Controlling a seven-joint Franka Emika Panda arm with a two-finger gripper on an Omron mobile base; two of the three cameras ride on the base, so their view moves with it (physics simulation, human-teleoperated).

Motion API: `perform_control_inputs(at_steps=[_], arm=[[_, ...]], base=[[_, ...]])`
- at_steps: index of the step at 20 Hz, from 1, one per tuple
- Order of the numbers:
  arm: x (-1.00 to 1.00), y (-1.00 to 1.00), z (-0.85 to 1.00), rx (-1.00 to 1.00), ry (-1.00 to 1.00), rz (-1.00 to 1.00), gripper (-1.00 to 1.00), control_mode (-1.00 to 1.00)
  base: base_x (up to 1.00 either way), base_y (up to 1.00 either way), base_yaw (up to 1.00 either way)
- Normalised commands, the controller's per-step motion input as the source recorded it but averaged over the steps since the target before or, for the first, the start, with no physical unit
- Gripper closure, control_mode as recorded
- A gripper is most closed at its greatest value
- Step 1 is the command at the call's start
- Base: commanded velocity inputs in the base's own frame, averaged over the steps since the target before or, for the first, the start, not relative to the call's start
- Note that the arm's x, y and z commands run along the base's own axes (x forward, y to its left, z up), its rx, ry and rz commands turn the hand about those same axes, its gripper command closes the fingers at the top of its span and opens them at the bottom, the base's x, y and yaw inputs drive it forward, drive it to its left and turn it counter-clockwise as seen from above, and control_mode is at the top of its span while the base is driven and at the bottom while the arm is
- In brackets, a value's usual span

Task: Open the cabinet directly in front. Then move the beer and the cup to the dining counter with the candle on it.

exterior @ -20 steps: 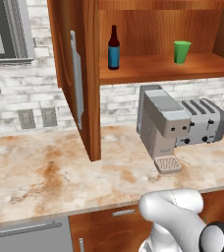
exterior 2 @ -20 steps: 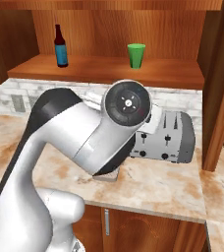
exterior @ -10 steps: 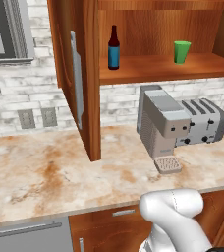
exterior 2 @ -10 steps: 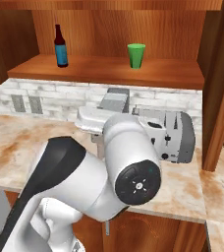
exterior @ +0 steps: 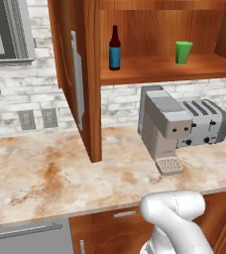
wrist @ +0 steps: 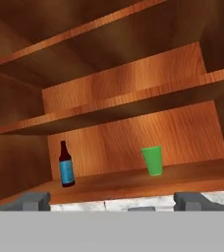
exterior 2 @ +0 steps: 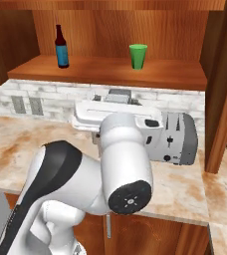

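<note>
My fingers (wrist: 111,201) stand wide and empty below the open cabinet (wrist: 133,83), facing the beer (wrist: 66,166) left of the cup (wrist: 153,160), ready to reach.

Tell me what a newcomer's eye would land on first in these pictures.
First, the open cabinet, its door swung out over the marble countertop, with a brown beer bottle at the left of its lower shelf and a bright green cup standing apart to its right. Next, the grey coffee machine and toaster side by side below the shelf. The open gripper looks up at the bottle and cup.
</note>
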Motion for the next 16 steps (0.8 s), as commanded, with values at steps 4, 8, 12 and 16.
perform_control_inputs(at_steps=[4, 8, 12, 16], arm=[[0.46, 0.04, 0.30, 0.00, -0.01, 0.00, -1.00, -1.00], [0.89, 0.28, 0.00, -0.02, 0.17, 0.00, -1.00, -1.00], [1.00, 0.31, 0.00, -0.02, 0.17, 0.00, -1.00, -1.00], [0.84, 0.04, 0.06, 0.02, 0.06, 0.00, -1.00, -1.00]], base=[[0.00, 0.00, 0.00], [0.00, 0.00, 0.00], [0.00, 0.00, 0.00], [0.00, 0.00, 0.00]])
